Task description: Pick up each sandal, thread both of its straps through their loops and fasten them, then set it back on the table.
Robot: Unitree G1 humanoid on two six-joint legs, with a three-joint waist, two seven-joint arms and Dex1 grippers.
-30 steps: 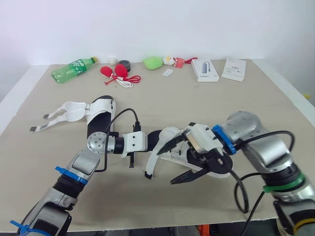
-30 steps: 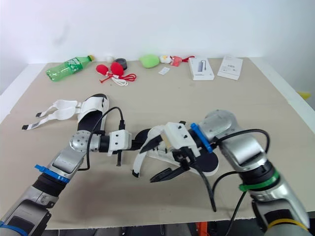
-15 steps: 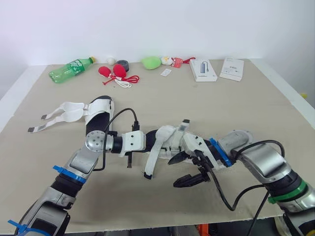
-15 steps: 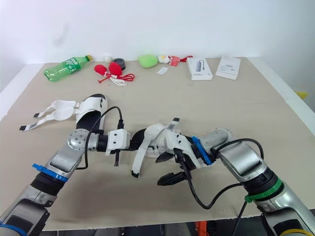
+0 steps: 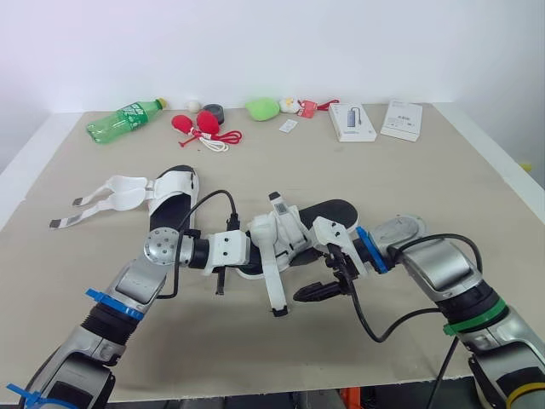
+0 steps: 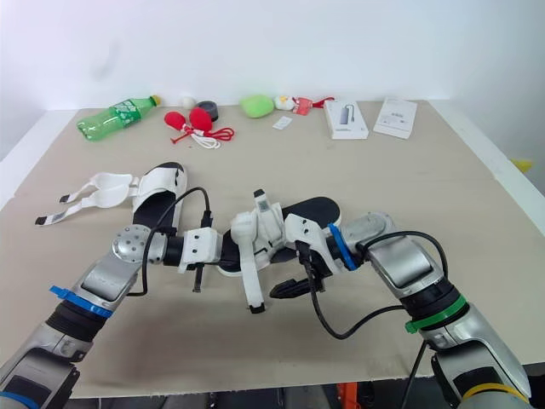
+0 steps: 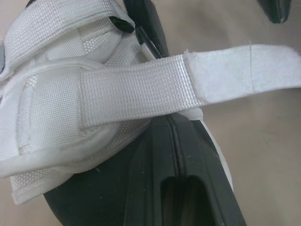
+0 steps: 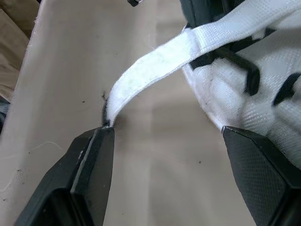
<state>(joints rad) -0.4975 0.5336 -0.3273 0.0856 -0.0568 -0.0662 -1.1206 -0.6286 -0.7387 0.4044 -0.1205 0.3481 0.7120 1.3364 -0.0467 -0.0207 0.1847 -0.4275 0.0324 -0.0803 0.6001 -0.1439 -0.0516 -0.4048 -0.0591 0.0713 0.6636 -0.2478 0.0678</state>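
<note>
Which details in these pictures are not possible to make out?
- Print on the flat white box: too small in the eye views.
- Whether the long strap of the near sandal passes a loop: the webbing covers it in the left wrist view.
- The strap's end: behind a fingertip of the open right end effector, right wrist view.

Left arm [image 5: 136,285]: extended forward and inward from the lower left, elbow bent, wrist turned toward the right arm.
Left gripper [image 5: 252,250]: jaws closed on the sandal [image 5: 294,232].
Right arm [image 5: 443,274]: reaching inward from the lower right, forearm low.
Right gripper [image 8: 165,132]: jaws spread wide, aimed toward the left gripper.
</note>
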